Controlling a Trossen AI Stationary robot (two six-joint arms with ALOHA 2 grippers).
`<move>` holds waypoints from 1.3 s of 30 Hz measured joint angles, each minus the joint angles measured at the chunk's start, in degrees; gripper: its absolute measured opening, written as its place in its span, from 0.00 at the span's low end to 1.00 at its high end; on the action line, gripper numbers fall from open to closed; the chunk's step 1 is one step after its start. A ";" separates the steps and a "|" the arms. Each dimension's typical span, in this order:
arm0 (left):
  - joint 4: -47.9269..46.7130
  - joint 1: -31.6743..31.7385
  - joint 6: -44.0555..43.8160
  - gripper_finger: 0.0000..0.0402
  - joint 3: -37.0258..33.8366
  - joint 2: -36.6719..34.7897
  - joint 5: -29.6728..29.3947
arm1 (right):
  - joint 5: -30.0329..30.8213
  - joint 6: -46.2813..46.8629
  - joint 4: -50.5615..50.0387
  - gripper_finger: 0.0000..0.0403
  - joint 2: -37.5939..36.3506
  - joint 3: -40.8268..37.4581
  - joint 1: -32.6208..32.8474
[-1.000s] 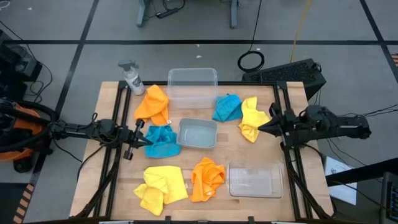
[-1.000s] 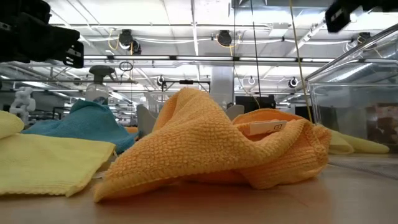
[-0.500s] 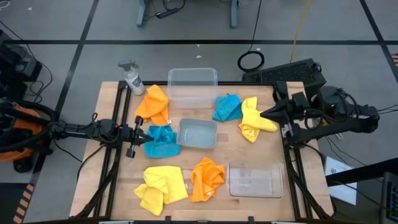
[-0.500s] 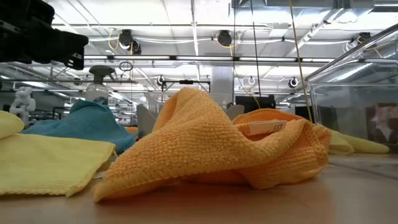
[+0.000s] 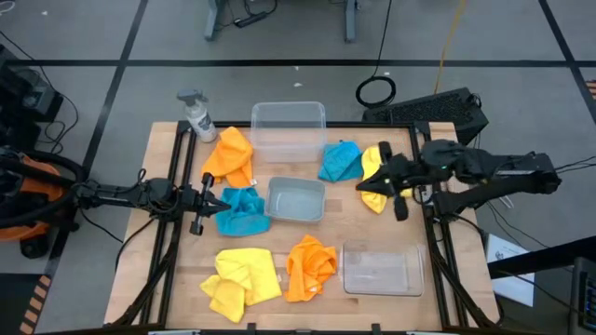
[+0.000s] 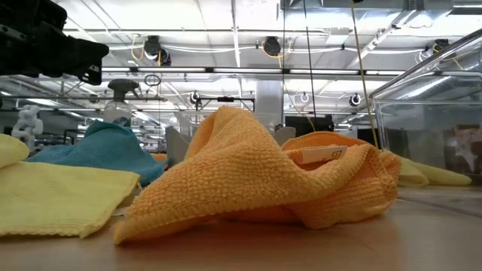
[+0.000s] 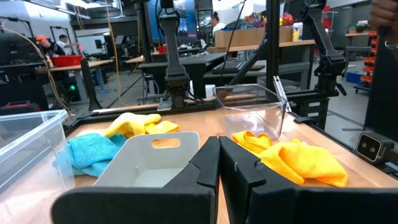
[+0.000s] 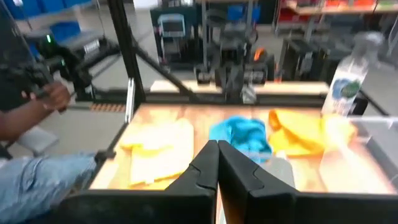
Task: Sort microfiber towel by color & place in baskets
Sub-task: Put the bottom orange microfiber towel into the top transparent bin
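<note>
Showing rumpled soft orange towel (image 6: 256, 177), clear rounded tub (image 5: 383, 269).

Robotics lab / workshop floor, not a home.
Low view: open ceiling w/ pipes (image 6: 248, 71) & hanging cables across upper frame. Left wrist view: workbenches (image 7: 249, 46) w/ boxes upper right, person (image 7: 43, 43) at bench upper left. High view: grey taped floor (image 5: 112, 37) along top.

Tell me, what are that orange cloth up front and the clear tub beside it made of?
The orange cloth looks like soft, matte microfiber: the low view shows a nubby looped weave, limp rumpled folds and a sewn-in white tag. The tub seems to be hard, clear, glossy plastic: you see straight through its walls, and its rim and edges catch bright highlights. It could be glass, though less likely.
</note>
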 joint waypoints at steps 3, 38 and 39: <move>0.00 0.00 0.00 0.03 -0.02 -0.02 0.00 | 0.08 -0.31 -0.74 0.00 2.33 0.00 0.17; 2.17 -0.02 -1.81 0.03 22.77 9.10 -0.37 | 20.19 7.79 4.45 0.00 28.00 -0.04 11.47; 0.83 -0.02 -2.34 0.03 24.58 10.11 0.69 | 20.68 8.18 4.57 0.00 28.38 -0.04 11.48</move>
